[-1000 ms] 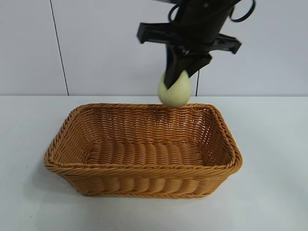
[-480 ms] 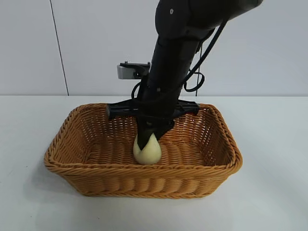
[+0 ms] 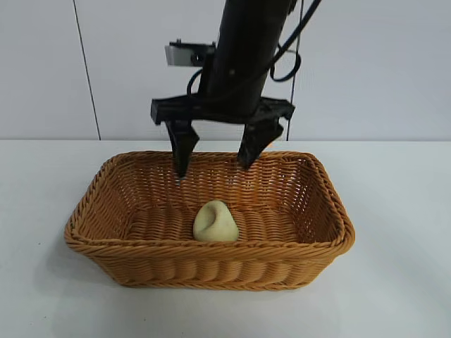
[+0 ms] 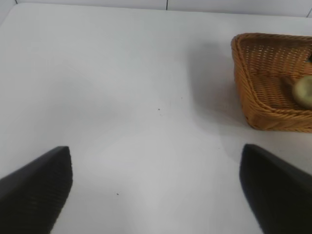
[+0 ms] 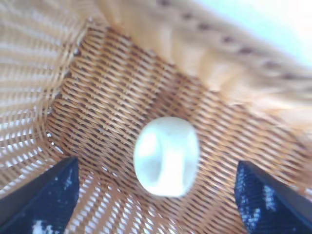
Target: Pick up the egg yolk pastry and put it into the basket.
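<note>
The pale yellow egg yolk pastry (image 3: 215,222) lies on the floor of the orange-brown wicker basket (image 3: 106,176), near its middle. It also shows in the right wrist view (image 5: 166,156) and small in the left wrist view (image 4: 304,91). My right gripper (image 3: 215,165) hangs open and empty above the basket, straight over the pastry, its two black fingers (image 3: 182,148) spread wide apart. In the right wrist view the gripper (image 5: 156,195) looks down on the pastry. My left gripper (image 4: 156,190) is open and empty over bare table, off to one side of the basket (image 4: 253,105).
The basket stands on a white table (image 3: 394,282) in front of a white panelled wall (image 3: 42,70). The right arm rises from the gripper toward the top of the exterior view.
The right gripper lowered the pastry into the basket, opened and let it go, then rose above the rim. The pastry now lies free on the basket floor.
</note>
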You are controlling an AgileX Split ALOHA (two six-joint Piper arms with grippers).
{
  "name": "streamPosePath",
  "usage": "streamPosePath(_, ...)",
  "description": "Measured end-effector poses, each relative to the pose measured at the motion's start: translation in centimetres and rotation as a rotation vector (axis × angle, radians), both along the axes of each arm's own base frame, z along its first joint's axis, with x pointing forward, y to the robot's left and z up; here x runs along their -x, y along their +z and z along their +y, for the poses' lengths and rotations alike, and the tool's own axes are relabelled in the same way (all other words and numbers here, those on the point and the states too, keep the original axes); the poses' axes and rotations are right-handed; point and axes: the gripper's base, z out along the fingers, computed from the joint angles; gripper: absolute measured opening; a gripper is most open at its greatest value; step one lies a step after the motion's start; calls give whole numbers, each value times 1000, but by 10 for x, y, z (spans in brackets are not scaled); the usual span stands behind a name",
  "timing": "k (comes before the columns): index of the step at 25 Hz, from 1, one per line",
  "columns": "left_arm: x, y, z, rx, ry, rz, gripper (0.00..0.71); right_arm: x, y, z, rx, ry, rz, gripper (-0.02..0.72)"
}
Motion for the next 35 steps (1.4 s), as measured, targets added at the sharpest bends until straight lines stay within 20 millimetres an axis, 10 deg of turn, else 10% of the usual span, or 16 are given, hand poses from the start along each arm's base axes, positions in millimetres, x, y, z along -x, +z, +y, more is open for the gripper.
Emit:
streamPosePath(18, 0, 0, 0, 0, 0, -1, 673, -59, 1, -231, 97, -463, -20, 627)
streamPosePath(29, 0, 0, 0, 0, 0, -1, 673, -52, 6, -241, 25, -480, -2, 627)
streamPosePath(35, 0, 0, 0, 0, 0, -1, 673, 4, 21, -237, 19, -462, 55, 627)
